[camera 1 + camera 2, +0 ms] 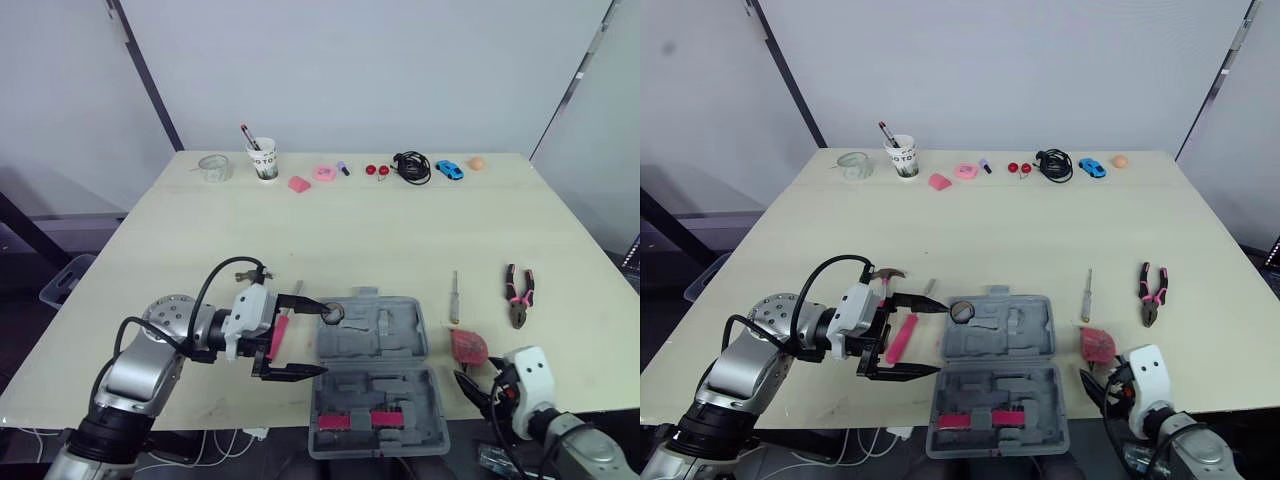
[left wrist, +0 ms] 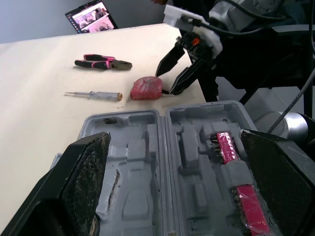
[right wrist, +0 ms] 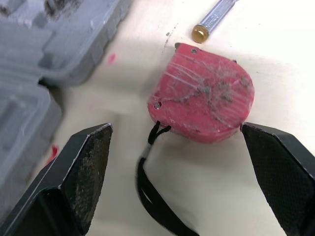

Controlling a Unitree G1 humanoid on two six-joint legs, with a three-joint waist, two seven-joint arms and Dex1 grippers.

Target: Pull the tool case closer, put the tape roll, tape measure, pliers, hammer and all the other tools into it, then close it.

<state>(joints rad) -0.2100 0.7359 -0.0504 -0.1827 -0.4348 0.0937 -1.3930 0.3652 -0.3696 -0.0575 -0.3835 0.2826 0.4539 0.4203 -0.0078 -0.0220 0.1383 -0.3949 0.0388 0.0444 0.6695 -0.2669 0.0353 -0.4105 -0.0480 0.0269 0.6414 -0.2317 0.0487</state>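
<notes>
Right now my right gripper (image 3: 174,133) hangs with its jaws spread wide, one finger on each side of the tape measure (image 3: 204,98) and neither touching it. My left gripper (image 1: 326,338) is spread too and holds nothing. It sits at the left edge of the tool case (image 1: 375,375), over the pink handle of a screwdriver (image 1: 902,338) lying just beside the case.

I judge the tape measure is the step in hand: next I must drop lower, close on its flat sides, and carry it left into the case. It is a red, rounded puck with a scuffed, filmy face and a limp black strap (image 3: 147,189) that could snag. The case lies open flat, grey moulded plastic with shaped hollows. Beyond the tape measure lie a thin screwdriver (image 1: 454,296) and pink-handled pliers (image 1: 518,295), both on the table.
</notes>
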